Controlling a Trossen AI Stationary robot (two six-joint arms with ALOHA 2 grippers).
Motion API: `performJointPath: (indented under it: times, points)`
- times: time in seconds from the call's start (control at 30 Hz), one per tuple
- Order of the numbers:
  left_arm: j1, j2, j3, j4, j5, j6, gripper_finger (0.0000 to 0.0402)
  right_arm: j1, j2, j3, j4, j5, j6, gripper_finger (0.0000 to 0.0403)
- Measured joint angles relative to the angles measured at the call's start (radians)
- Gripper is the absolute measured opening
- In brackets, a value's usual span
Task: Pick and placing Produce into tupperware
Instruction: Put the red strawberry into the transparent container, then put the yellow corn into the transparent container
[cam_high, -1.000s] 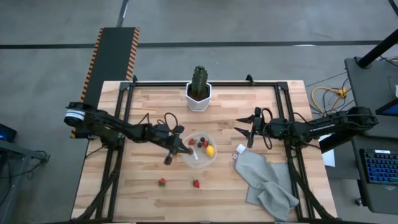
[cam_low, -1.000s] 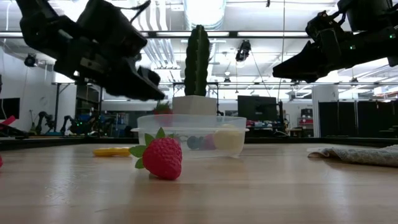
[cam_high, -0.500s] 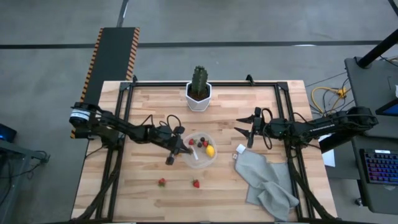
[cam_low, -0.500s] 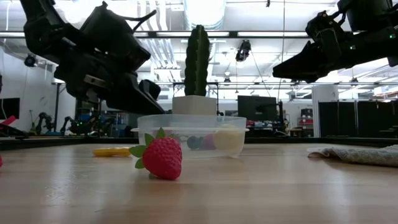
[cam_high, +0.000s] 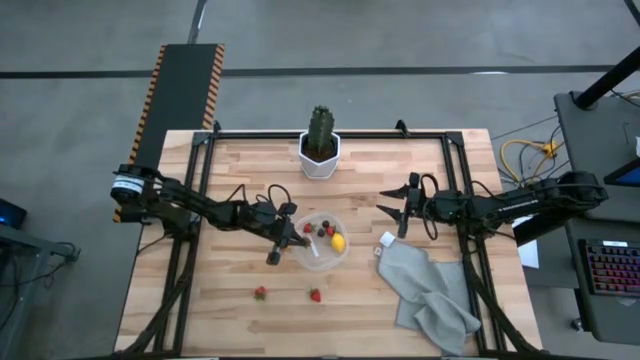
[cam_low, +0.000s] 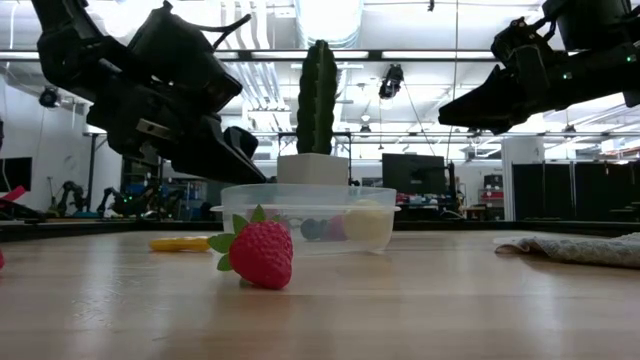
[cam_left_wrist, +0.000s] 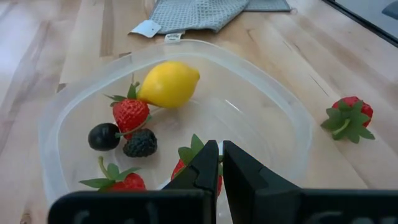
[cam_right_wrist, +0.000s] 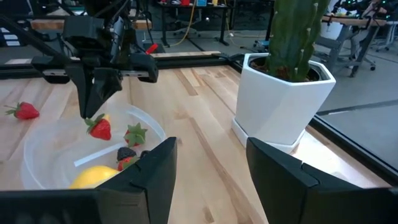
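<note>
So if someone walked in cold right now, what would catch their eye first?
Likely the clear tupperware at table centre, holding a lemon, strawberries and dark berries, with the shut left gripper at its rim. Next, two strawberries lying loose on the wood nearer the front, and the tall cactus behind.

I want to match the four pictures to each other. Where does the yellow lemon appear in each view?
High view: lemon at the tupperware's right side.
Low view: pale yellow shape behind the container's right wall.
Left wrist view: inside the container.
Right wrist view: just above that arm's own finger.
Shared landmark: the tupperware.
</note>
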Motion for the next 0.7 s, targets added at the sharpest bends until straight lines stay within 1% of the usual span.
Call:
performJointPath:
  times: [0.13, 0.3, 0.37, 0.6, 0.7]
  points:
    - [0.000, 0.000, 0.000, 0.000, -0.003, 0.000, 0.0000, 0.000, 0.000, 0.000, 0.000, -0.023, 0.000, 0.0187]
    - [0.000, 0.000, 0.000, 0.001, -0.008, 0.000, 0.0002, 0.000, 0.000, 0.000, 0.000, -0.023, 0.007, 0.0187]
    - [0.000, 0.000, 0.000, 0.001, -0.008, 0.000, 0.0012, 0.000, 0.000, 0.000, 0.000, -0.023, 0.007, 0.0187]
    - [0.000, -0.001, 0.000, 0.001, -0.008, 0.001, 0.0067, 0.000, 0.000, 0.000, 0.000, -0.023, 0.006, 0.0187]
    - [0.000, -0.019, 0.000, -0.001, -0.008, 0.001, 0.0080, 0.000, 0.000, 0.000, 0.000, -0.023, 0.007, 0.0187]
